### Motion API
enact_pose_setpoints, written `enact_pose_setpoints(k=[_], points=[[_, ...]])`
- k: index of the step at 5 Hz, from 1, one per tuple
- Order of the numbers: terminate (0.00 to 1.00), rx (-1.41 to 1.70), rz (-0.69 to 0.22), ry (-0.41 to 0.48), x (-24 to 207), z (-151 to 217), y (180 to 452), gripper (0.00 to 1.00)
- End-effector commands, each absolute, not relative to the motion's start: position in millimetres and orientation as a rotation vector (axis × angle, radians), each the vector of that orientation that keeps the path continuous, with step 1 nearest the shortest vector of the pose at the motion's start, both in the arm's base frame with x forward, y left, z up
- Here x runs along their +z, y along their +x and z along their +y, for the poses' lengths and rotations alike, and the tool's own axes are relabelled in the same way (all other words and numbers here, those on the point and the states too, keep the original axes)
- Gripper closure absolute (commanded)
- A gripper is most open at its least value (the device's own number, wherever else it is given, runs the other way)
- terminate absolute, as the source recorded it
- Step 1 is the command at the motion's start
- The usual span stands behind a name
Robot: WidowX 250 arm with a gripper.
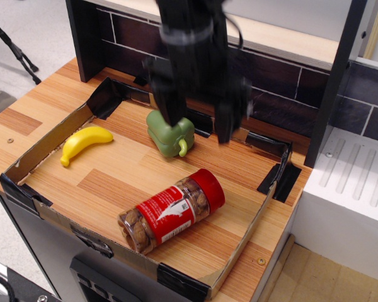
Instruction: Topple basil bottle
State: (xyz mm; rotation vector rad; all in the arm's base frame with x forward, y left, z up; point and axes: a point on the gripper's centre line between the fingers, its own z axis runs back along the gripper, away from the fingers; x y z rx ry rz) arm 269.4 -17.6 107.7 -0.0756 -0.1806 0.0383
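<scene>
Basil bottle (171,212) lies toppled on its side near the front of the tray, red lid pointing right and far.

One gripper (198,129) hangs above it with nothing held, jaws spread wide, blurred in this view. Judged from how it lies, the task looks done; the risk is that the round bottle rolls toward the low cardboard tray (44,146) edge, or gets nudged if the arm dips. On the table (25,104) are one bottle, one yellow banana (85,141) at the left and one green pepper (170,134) behind.
</scene>
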Motion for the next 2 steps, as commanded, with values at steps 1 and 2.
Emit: enact_pose_setpoints(k=[1, 2], points=[[0.00, 0.175, -0.265, 0.008, 134.2, -3.5, 281.8, 0.00], [1.00, 0.175, -0.265, 0.008, 134.2, -3.5, 281.8, 0.00]])
